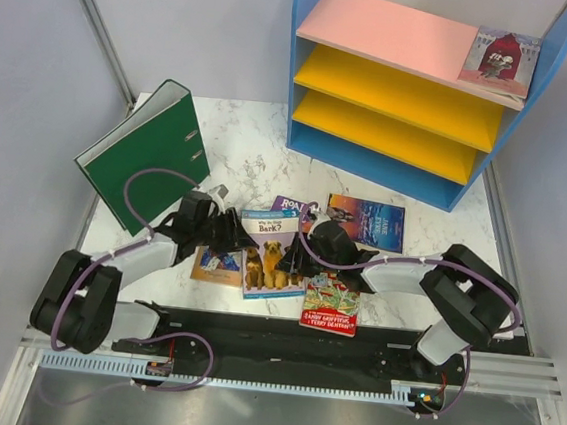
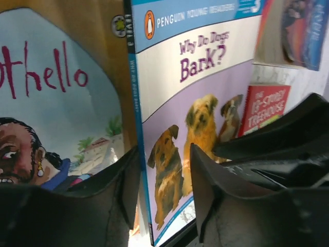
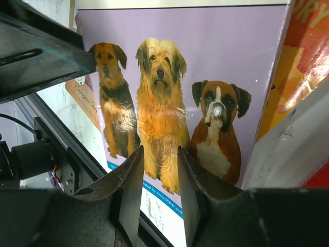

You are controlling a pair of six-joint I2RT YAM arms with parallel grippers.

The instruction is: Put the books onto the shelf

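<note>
The dog book lies mid-counter by the near edge. The left jaws straddle its spine side and the right jaws stand narrowly apart at its right side. I cannot tell whether either pair is clamped on it. The shelf stands at the far right corner.

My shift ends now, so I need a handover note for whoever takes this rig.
Left gripper: open, at the spine edge of the Bark book, nothing held.
Right gripper: open, low over the same cover, nothing held.
Done: one book lies on the pink top board of the shelf.
Left: five books on the table: Bark, Othello at its left, Dahl, blue book, Treehouse.
</note>
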